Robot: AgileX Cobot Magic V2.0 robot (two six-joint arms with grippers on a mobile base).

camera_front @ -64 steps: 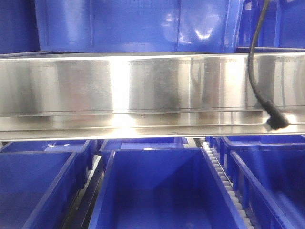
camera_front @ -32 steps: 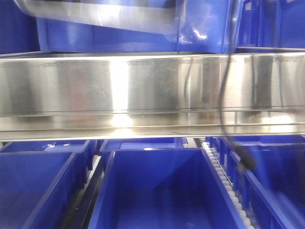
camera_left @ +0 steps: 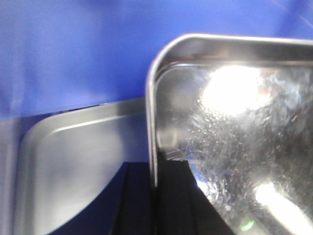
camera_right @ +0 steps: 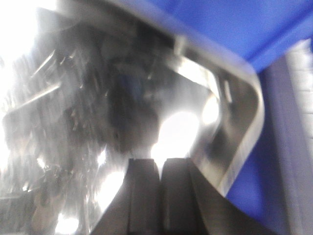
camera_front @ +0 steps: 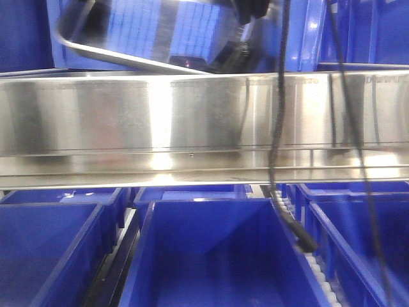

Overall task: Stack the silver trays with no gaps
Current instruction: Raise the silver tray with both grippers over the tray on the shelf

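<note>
You are holding one silver tray in the air, tilted, above the steel rail. Your left gripper is pinching its rolled rim near a corner, one finger on each side. I think this is so that the tray can go down flat into the second tray, which is lying just beside and below it. Your right gripper is showing fingers nearly pressed together at another corner. The blur is hiding whether the rim is between them, so I cannot tell. Deep blue bins are standing under the rail, and black cables are hanging in front.
</note>
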